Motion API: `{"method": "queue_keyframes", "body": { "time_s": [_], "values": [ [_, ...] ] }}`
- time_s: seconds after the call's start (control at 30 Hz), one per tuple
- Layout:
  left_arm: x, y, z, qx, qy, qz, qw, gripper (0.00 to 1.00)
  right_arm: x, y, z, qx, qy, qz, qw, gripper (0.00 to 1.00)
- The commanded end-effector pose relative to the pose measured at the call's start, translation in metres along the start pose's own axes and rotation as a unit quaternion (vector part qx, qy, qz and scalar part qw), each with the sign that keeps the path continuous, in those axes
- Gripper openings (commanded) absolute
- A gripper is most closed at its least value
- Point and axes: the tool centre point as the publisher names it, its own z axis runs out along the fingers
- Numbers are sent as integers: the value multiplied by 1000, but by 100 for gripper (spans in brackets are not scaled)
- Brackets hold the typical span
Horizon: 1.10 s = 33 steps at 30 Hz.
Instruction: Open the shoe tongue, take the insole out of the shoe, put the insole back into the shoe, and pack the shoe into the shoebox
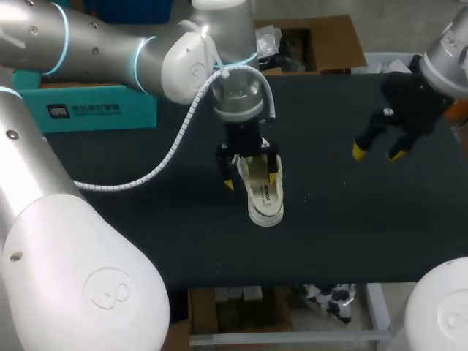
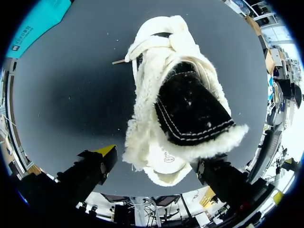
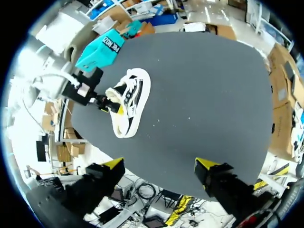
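**A:** Item one, the shoe (image 1: 265, 196). Where is it?

**B:** Mid-bench (image 1: 351, 234), opening upward. Its heel end lies between the fingers of the left pincer (image 1: 251, 175). That pincer is spread wide and grips nothing. One finger (image 2: 102, 159) stands clear of the fleece. Whether the other finger touches cannot be told.

**A:** What does the left wrist view add?

**B:** It shows cream fleece lining and a black tongue (image 2: 190, 111) with white stitching over the opening. There are knotted laces (image 2: 159, 40) toward the toe, and an insole (image 2: 166, 161) showing at the heel. The head view shows a pale upper, sole and printed insole.

**A:** Heading?

**B:** The long axis runs far to near, with the toe toward the far edge.

**A:** Surroundings?

**B:** The bench surface is black. The right pincer (image 1: 378, 152) hangs over its far right, fingers apart and empty, well apart from the shoe. A teal shoebox (image 1: 95, 110) sits at the far left edge.
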Motion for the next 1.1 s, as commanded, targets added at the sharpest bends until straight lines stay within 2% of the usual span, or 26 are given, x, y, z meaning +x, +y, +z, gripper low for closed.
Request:
{"method": "queue_keyframes", "body": {
  "time_s": [0.03,0.13,0.37,0.43,0.47,0.57,0.6,0.63,0.67,0.7,0.73,0.83,1.1],
  "values": [
    [1,6,-5,15,-17,-3,1000,100,-4,-1,-10,14,-11,-54,998,100],
    [1,6,-5,20,-23,-2,1000,100,-6,-6,-12,23,-21,-89,996,100],
    [-3,-1,-5,35,-28,-1,999,100,-15,-14,-13,31,-13,-128,991,100],
    [-6,-6,-4,39,-27,3,999,87,-17,-16,-13,30,-10,-138,990,100],
    [-7,-9,-3,40,-27,4,999,88,-18,-16,-13,32,-9,-140,990,100],
    [-11,-15,1,38,-23,9,999,78,-17,-18,-13,42,-16,-153,987,100],
    [-12,-17,2,38,-24,8,999,69,-16,-19,-13,46,-20,-160,986,100],
    [-13,-19,2,39,-24,9,999,50,-15,-19,-13,49,-22,-165,985,100],
    [-14,-21,2,40,-22,7,999,37,-15,-20,-13,51,-24,-174,983,100],
    [-14,-23,3,40,-22,7,999,8,-15,-21,-13,53,-24,-183,981,100],
    [-15,-25,3,41,-21,6,999,0,-15,-22,-13,57,-26,-188,980,100],
    [-16,-31,3,42,-21,7,999,0,-16,-24,-12,58,-19,-187,981,100],
    [-9,-42,-1,49,-5,59,997,0,-16,-24,-12,58,-19,-187,981,100]
  ]
}}
